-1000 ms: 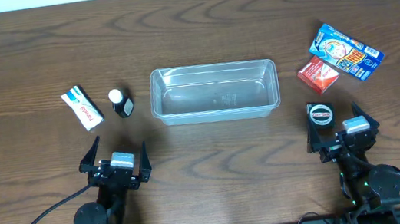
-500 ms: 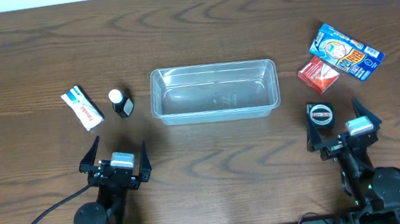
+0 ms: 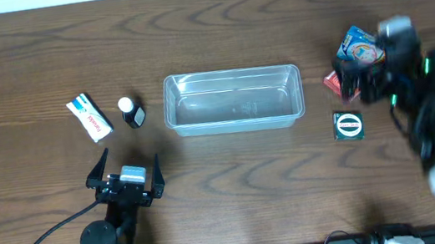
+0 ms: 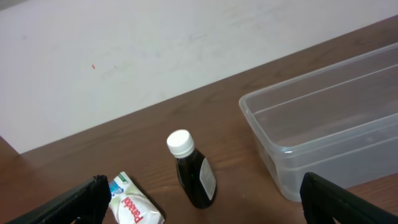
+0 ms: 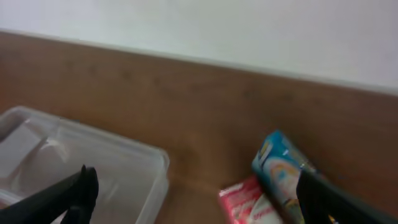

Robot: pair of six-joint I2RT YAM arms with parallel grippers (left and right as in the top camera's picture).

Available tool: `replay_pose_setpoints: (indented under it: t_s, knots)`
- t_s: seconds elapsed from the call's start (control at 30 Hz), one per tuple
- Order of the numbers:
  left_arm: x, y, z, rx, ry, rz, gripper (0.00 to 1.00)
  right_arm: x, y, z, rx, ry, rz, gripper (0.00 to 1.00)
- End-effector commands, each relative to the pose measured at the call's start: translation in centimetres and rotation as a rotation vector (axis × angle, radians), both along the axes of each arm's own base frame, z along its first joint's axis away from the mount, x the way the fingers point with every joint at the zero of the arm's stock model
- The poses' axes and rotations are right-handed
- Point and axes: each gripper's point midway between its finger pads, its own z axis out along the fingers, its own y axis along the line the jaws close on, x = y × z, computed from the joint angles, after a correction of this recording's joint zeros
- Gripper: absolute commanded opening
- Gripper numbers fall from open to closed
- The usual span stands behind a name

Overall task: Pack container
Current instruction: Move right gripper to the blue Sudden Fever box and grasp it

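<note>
Two pairs of jaws stand spread wide, and both are empty. The right gripper hangs over the right part of the table, its fingers framing the wrist view with nothing between them. That pose suggests it is lining up on the small goods there. The red packet and the blue packet lie just ahead toward its right finger, touching or overlapping each other. The container, the clear tub that everything is presumably meant to go into, sits ahead toward its left finger. It is near the packets but apart from them, and it looks empty. A round black item in a square case lies on the near side of those jaws, out of the wrist view. The overhead view of this arm is blurred, so I cannot tell how low it hangs. The left gripper sits low by its own base, probably parked until the goods on its side are wanted. A small dark bottle with a white cap, standing upright, is straight ahead between the lines of its fingers. A white packet lies ahead toward its left finger, and the tub's end is ahead toward its right. Everything rests on a dark wood-grain table. A plain pale wall rises beyond its far edge, and a black cable loops beside the left arm's base.
</note>
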Motion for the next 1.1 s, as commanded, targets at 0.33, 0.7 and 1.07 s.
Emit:
replay_pose_setpoints:
  t_s: [0.33,0.7,1.07]
  knots:
    - [-0.1,0.0,-1.6,-0.003,0.046,-0.002,0.98,7.8,-3.8,-3.0,-0.084,0.173,-0.003,0.99]
    - [-0.1,0.0,-1.6,-0.003,0.046,-0.002,0.98,10.0,-8.3,-11.0,-0.212,0.324,-0.054,0.99]
    - [-0.1,0.0,-1.6,-0.003,0.046,-0.002,0.98,9.8,-10.9,-16.4,-0.310,0.434,-0.013,0.90]
